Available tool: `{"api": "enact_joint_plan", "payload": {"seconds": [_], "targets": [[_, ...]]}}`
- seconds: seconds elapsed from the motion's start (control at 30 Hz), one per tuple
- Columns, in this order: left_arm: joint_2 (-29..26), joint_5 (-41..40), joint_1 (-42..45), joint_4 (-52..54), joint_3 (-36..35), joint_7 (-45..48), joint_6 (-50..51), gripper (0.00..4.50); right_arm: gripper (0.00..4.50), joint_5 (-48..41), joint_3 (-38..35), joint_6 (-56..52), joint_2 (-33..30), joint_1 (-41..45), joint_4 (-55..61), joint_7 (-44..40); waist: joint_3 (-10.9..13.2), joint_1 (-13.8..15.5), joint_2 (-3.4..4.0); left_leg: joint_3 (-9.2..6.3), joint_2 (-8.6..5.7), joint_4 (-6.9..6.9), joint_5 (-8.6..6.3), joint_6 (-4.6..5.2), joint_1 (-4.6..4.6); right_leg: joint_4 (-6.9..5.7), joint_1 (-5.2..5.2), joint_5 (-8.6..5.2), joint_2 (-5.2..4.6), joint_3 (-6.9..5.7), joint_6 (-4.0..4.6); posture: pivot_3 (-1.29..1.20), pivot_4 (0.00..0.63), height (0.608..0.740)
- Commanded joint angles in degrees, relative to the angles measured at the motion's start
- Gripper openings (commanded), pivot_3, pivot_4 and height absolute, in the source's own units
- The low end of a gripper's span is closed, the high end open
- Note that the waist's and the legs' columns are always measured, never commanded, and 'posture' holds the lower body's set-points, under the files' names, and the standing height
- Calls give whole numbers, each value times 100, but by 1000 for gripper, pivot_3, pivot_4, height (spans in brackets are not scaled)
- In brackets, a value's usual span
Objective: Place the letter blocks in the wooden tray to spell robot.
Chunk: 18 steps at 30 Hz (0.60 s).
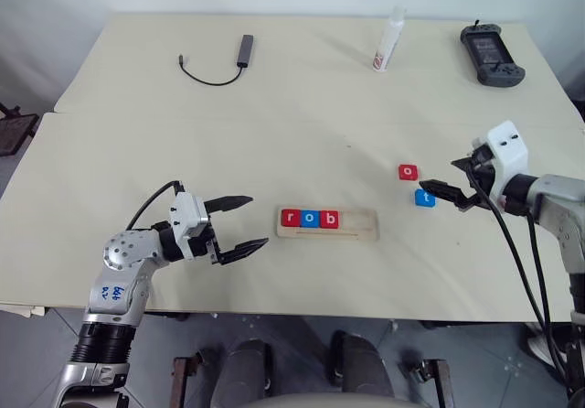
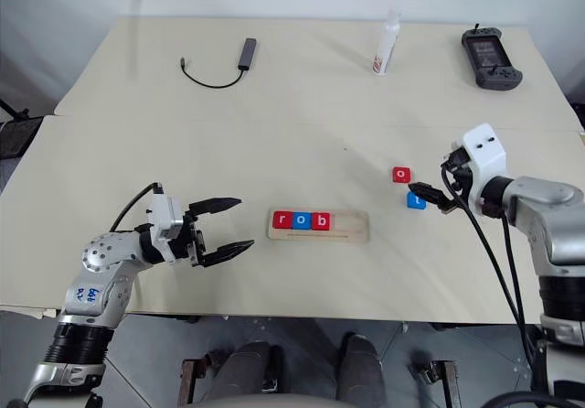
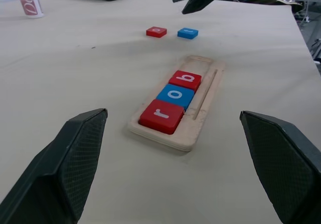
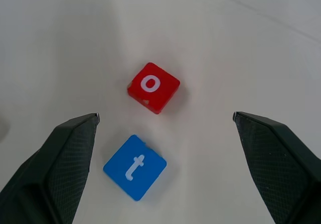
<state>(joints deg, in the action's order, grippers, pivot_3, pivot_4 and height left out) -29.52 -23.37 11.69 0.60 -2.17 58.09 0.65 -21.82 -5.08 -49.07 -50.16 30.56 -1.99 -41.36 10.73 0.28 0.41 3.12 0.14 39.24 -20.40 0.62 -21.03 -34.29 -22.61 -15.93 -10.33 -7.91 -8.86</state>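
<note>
The wooden tray (image 1: 327, 224) lies at lower centre of the worktop (image 1: 302, 106), holding a red r (image 1: 291, 217), blue o (image 1: 311, 218) and red b (image 1: 330, 218) at its left end. To its right, a red o (image 1: 408, 172) and blue t (image 1: 424, 198) lie loose. The right claw (image 1: 442, 178) hangs spread beside them, empty. The left claw (image 1: 239, 225) is spread too, lower left.

We cannot read the print on the white bottle (image 1: 388, 44) at twelve o'clock on the table, too small (its top is cut off in the left wrist view). The right gripper (image 1: 450, 176) covers the blue t block's (image 1: 423, 198) twelve o'clock edge.
</note>
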Motion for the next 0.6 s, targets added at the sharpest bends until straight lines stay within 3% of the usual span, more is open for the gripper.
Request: {"api": "enact_joint_plan", "payload": {"seconds": [0.03,0.33,0.6], "targets": [[13,5,-145,323,-36,-69,-103,4500,4474,54,82,-173,-82,132,75,-92,0,-4,0,-3,0,0,0,0,-4,4,0,0,0,-5,0,0,150,740],[-21,-12,-266,426,-63,-138,-81,4500,4474,-36,107,-674,106,433,250,-12,0,-27,0,-9,0,0,0,0,-9,10,1,1,0,-13,-2,0,150,740],[2,-3,-236,434,-56,-164,-82,4500,4474,297,103,-1236,1175,821,-117,1248,0,-32,0,-9,3,0,0,-1,-10,7,0,1,3,-13,-2,0,150,740]]}}
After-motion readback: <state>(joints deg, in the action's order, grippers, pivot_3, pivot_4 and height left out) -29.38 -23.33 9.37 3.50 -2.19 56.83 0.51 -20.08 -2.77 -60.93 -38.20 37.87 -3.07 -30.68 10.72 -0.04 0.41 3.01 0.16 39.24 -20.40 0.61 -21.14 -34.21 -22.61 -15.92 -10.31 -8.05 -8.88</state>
